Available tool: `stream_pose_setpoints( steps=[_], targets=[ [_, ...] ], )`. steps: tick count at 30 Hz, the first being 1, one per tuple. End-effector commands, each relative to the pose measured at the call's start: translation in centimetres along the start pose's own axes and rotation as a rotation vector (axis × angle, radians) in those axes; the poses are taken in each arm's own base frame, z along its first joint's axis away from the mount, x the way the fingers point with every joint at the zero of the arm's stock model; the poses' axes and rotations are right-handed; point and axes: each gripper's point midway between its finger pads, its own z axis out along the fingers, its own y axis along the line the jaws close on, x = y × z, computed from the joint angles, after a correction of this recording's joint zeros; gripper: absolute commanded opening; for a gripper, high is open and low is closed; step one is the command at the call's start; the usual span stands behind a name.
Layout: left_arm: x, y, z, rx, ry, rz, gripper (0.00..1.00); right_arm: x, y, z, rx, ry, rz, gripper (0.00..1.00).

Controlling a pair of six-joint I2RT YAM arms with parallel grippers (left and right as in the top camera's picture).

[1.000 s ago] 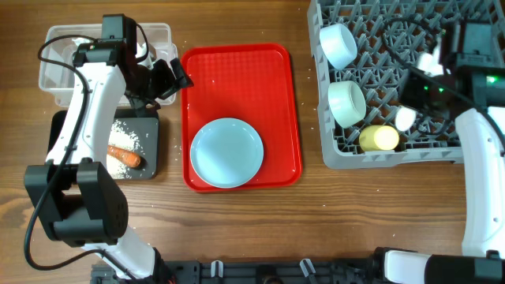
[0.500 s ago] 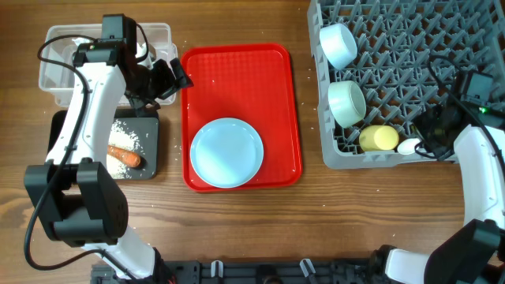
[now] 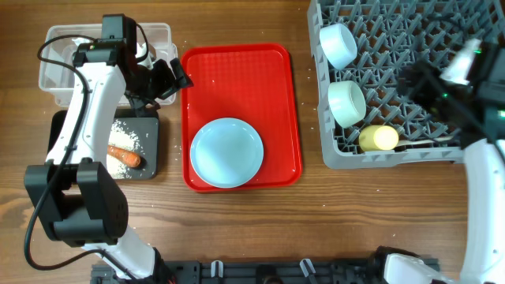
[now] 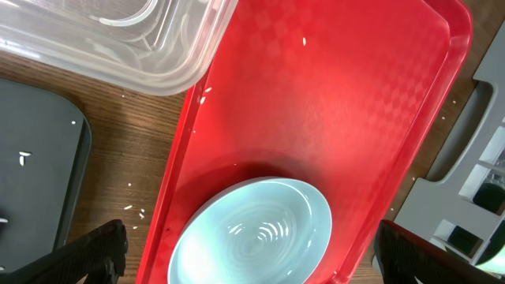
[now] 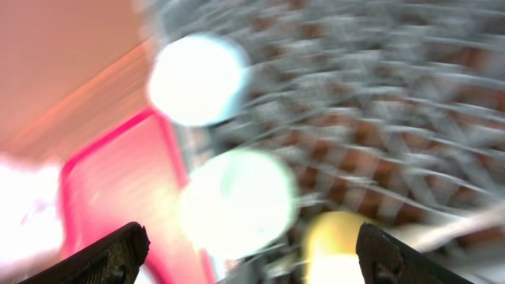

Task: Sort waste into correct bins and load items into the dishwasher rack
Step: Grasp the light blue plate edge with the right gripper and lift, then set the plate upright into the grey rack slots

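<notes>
Black tray [image 3: 154, 150] at 8 o'clock holds rice [image 3: 126, 134] and carrot piece [image 3: 125, 156]. Left gripper [image 4: 251, 237] spread, empty, over red tray [image 3: 237, 79] with blue plate [image 3: 227, 152] at its 6 o'clock. Rack [image 3: 394, 156] at 2 o'clock holds two bowls [image 3: 346, 102], yellow cup [image 3: 379, 139]; right gripper [image 5: 251, 237] spread, empty.

The counter [image 3: 237, 229] is carrying one rack [image 3: 394, 158], one red tray [image 3: 237, 79], one clear tub [image 3: 55, 79] and one black tray [image 3: 148, 162]; these are holding one blue plate [image 3: 227, 152], two pale bowls [image 3: 339, 44] [image 3: 346, 102], one yellow cup [image 3: 379, 138] and one carrot piece [image 3: 125, 156].

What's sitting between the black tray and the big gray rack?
The red tray sits there, with the blue plate lying on it. The overhead view shows it best.
</notes>
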Motion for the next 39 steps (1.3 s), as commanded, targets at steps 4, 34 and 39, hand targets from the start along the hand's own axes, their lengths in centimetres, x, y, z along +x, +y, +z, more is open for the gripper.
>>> stream_pose_setpoints(
  steps=[4,34,39],
  targets=[
    [-0.1,-0.1,-0.5,0.001,-0.015,0.003,1.0,12.7,13.7,9.0,-0.197,0.355,-0.42,0.88],
    [-0.1,-0.1,-0.5,0.001,-0.015,0.003,1.0,19.8,12.6,16.7,-0.091,0.564,-0.683,0.04],
    [-0.1,-0.1,-0.5,0.001,-0.015,0.003,1.0,10.9,13.6,10.2,-0.097,0.298,-0.637,0.04]
  ],
)
